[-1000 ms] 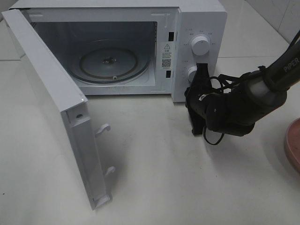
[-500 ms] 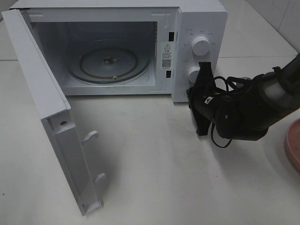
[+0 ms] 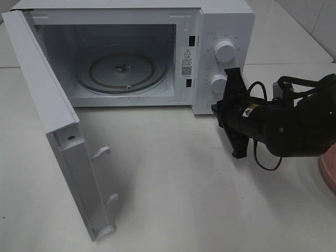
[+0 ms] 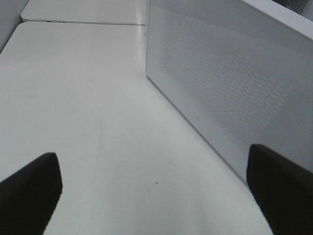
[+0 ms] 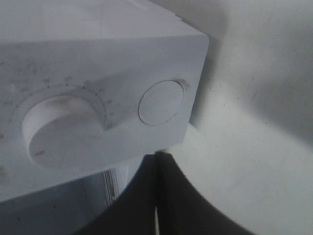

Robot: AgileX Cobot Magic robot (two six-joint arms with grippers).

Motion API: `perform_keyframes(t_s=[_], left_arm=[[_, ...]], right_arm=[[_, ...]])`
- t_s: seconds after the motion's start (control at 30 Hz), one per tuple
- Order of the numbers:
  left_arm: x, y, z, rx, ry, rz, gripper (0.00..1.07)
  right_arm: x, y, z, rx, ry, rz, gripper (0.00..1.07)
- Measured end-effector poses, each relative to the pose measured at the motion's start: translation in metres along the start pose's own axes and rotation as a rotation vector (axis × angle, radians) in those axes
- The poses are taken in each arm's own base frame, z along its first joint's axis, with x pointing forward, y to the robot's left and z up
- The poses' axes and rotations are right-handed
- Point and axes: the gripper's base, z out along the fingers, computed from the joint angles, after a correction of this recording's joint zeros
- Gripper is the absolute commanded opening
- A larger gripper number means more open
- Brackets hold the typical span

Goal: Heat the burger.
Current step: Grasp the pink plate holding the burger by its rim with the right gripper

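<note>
The unseen burger is probably soft and light: grip its bun sides gently. Right end effector (image 5: 156,164) is clenched, empty; left end effector (image 4: 151,161) is released.

Black arm (image 3: 289,131), trailing cables (image 3: 287,80), possibly yellow label (image 3: 246,112)

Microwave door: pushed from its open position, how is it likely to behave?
The microwave door stands swung wide open, so a push would probably pivot it rather than slide it. It looks like a stiff flat panel, unlikely to flex. Its two latch hooks probably need a firm final press to click in.
</note>
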Motion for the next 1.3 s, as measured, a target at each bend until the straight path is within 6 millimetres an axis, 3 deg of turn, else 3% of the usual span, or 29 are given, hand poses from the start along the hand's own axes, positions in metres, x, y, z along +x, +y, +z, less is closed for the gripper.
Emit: perform_keyframes(t_s=[0.2, 0.5, 0.57, 0.67, 0.73, 0.83, 0.9, 1.0, 1.07, 1.3], left_arm=[[0.000, 0.000, 0.000, 0.000, 0.000, 0.000, 0.98], [0.000, 0.000, 0.000, 0.000, 0.000, 0.000, 0.98], [0.000, 0.000, 0.000, 0.000, 0.000, 0.000, 0.98], [0.000, 0.000, 0.000, 0.000, 0.000, 0.000, 0.98], [0.000, 0.000, 0.000, 0.000, 0.000, 0.000, 0.98], [0.000, 0.000, 0.000, 0.000, 0.000, 0.000, 0.98], [0.000, 0.000, 0.000, 0.000, 0.000, 0.000, 0.98], [0.000, 0.000, 0.000, 0.000, 0.000, 0.000, 0.98], [0.000, 0.000, 0.000, 0.000, 0.000, 0.000, 0.98], [0.000, 0.000, 0.000, 0.000, 0.000, 0.000, 0.98]], right_arm=[[0.005, 0.011, -0.029, 0.096, 0.105, -0.152, 0.00], [0.006, 0.020, -0.049, 0.162, 0.176, -0.408, 0.02], [0.007, 0.019, -0.058, 0.212, 0.231, -0.579, 0.03], [0.007, 0.018, -0.060, 0.227, 0.247, -0.616, 0.03], [0.009, 0.021, -0.071, 0.295, 0.344, -0.787, 0.04], [0.010, 0.021, -0.073, 0.319, 0.376, -0.832, 0.04], [0.013, 0.030, -0.082, 0.366, 0.492, -1.025, 0.05], [0.013, 0.033, -0.084, 0.373, 0.514, -1.075, 0.05], [0.011, 0.038, -0.091, 0.430, 0.613, -1.283, 0.07], [0.006, 0.040, -0.099, 0.559, 0.720, -1.421, 0.09]])
